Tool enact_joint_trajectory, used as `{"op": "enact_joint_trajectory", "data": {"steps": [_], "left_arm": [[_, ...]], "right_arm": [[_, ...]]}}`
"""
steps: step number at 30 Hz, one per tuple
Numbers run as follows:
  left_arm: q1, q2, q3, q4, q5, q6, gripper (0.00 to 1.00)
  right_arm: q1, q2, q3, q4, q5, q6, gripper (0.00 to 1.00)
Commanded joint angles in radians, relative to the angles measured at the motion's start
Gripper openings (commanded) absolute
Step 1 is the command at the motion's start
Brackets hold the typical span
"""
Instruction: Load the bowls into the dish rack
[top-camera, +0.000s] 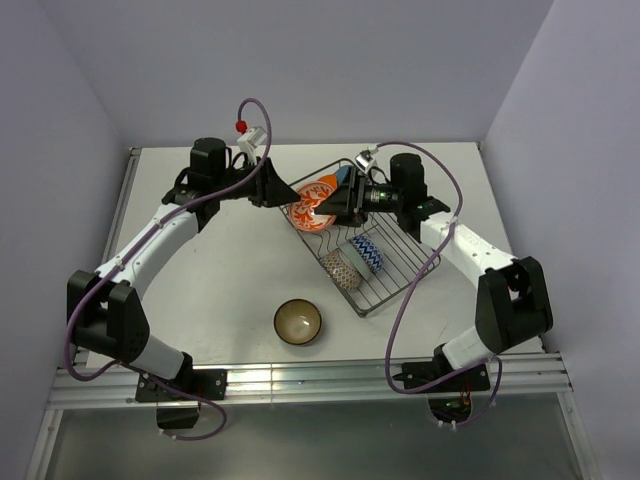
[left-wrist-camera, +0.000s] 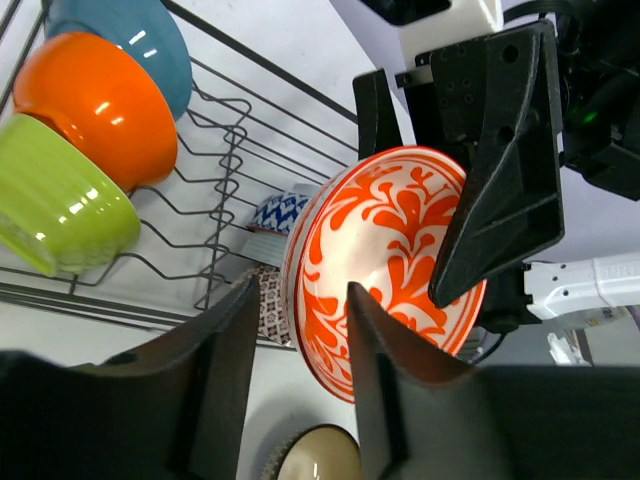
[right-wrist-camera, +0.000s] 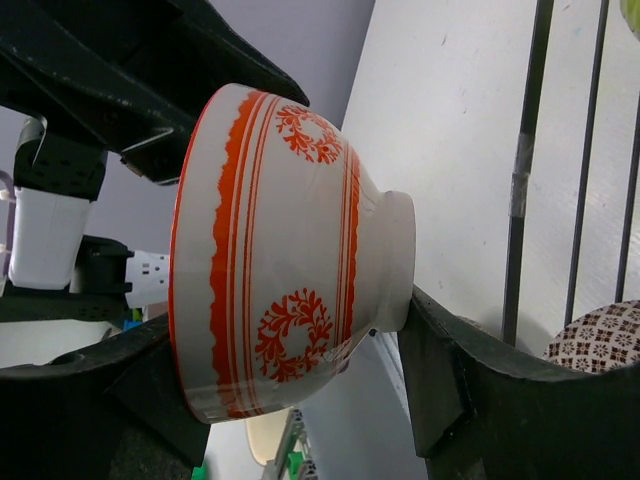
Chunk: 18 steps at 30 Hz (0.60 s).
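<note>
**Red-orange bowl held on its side over the dish rack**

Red-orange and white, the patterned bowl (right-wrist-camera: 290, 250) hangs tipped on its side, its mouth turned toward the left arm. In the top view we see it above the far half of the dish rack (top-camera: 397, 293), clear of the wires.

The right hand (right-wrist-camera: 290, 330) is clenched on this bowl. One finger lies across the open mouth and the other presses against the foot, so the bowl is pinched from front to back.

The left hand (left-wrist-camera: 300, 300) is released. Its two fingers straddle the bowl's rim, one inside and one outside, with a gap showing on each side.

Within the rack, a lime green bowl (left-wrist-camera: 60, 205), an orange bowl (left-wrist-camera: 100, 105) and a blue bowl (left-wrist-camera: 140, 40) stand on edge in a row, one just beside the next. Toward the rack's near end sit a white-blue zigzag bowl (top-camera: 366, 253) and a brown patterned bowl (top-camera: 340, 268), close together.

One more bowl, a dark brown bowl (top-camera: 298, 321) with a pale inside, stands upright on the desk (top-camera: 220, 260), just left of the rack's near corner and apart from it.
</note>
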Motion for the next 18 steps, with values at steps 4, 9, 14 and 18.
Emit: {"op": "enact_joint_trajectory", "data": {"steps": [4,9,14,18], "left_arm": [[0.002,-0.049,0.004,0.0,0.065,0.026,0.54],[-0.006,-0.039,0.01,-0.014,0.056,0.041,0.57],[-0.046,-0.019,0.021,-0.039,0.033,0.069,0.58],[-0.058,-0.013,0.015,-0.022,0.03,0.048,0.41]], "right_arm": [[-0.017,-0.085,0.089,-0.046,-0.039,-0.13,0.0],[-0.014,-0.094,0.1,-0.08,-0.056,-0.157,0.0],[0.0,-0.082,0.132,-0.129,-0.076,-0.187,0.0],[0.017,-0.063,0.167,-0.218,-0.068,-0.255,0.01]]}}
